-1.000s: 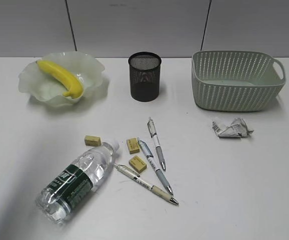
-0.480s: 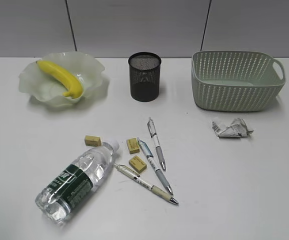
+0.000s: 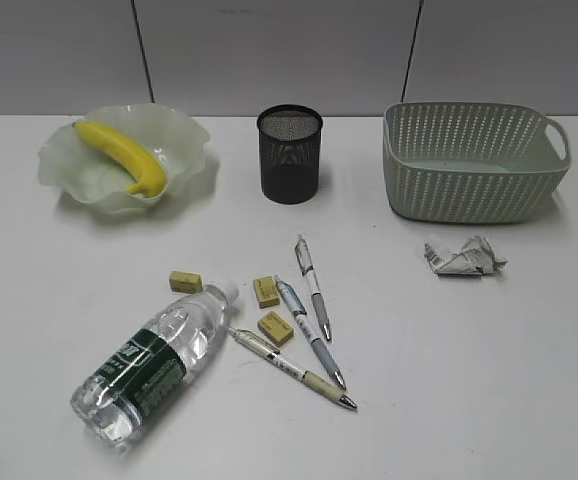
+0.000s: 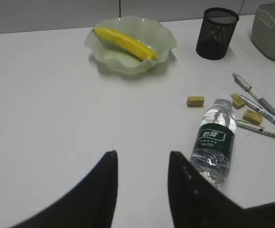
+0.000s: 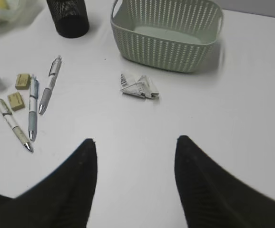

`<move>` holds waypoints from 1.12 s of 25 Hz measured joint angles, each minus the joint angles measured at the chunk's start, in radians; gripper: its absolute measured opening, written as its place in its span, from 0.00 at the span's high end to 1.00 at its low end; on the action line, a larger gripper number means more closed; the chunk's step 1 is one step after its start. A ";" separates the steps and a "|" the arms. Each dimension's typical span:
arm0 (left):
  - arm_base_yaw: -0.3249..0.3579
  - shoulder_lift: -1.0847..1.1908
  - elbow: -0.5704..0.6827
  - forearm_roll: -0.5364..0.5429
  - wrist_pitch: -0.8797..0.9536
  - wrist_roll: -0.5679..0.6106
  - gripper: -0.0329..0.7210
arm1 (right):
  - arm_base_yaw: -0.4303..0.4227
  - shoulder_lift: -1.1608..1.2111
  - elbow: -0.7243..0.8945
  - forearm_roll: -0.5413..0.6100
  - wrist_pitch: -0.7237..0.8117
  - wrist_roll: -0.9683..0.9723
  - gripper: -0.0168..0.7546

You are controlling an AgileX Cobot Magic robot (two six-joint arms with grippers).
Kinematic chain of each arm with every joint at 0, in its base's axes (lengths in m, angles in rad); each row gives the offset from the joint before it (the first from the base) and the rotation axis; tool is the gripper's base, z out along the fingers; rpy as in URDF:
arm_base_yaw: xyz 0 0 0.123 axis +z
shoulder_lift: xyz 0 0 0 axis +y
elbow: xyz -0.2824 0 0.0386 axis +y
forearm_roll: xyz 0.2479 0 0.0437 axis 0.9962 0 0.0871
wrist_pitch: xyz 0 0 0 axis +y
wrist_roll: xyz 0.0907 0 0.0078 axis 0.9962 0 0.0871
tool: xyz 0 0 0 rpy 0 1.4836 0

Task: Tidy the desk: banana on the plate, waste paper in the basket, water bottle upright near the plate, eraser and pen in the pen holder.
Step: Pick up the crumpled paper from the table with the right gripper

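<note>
The banana [image 3: 121, 154] lay in the plate [image 3: 184, 130] at the far left of the white surface [image 3: 469, 380], with its length going from the back left rim toward the middle. To the right of the plate stood the black mesh holder [image 3: 289, 154], and further right the green basket [image 3: 474, 160], which had nothing visible inside. The paper [image 3: 462, 256] was a small crumpled wad with grey print, lying on the surface just in front of the basket; the print was too small to read. The bottle [image 3: 154, 362] lay on its side near the front left, its white cap pointing toward the pens [image 3: 311, 318]. Its dark green label had white writing, and the large characters could be read in the left wrist view. Three pens lay close together beside the cap, and the front one was touching or almost touching the bottle's neck. Three small yellow erasers [image 3: 266, 291] lay near them, one apart to the left and two between the bottle cap and the pens. The left claw [image 4: 141, 190] was held above bare surface near the bottle with its fingers apart, holding nothing. The right claw [image 5: 135, 178] was also spread wide and empty, above the surface in front of the paper.
</note>
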 joint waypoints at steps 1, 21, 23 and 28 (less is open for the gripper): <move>0.000 0.004 0.002 0.000 0.000 0.001 0.60 | 0.010 0.060 -0.015 0.005 -0.011 -0.024 0.43; 0.000 -0.003 0.004 -0.001 0.000 0.006 0.60 | 0.301 1.340 -0.598 -0.162 0.086 -0.072 0.18; 0.000 -0.003 0.004 0.001 0.000 0.006 0.60 | 0.304 1.418 -0.633 -0.220 0.080 -0.033 0.18; 0.000 -0.003 0.004 0.003 0.000 0.006 0.60 | 0.304 1.565 -0.666 -0.312 0.004 0.012 0.18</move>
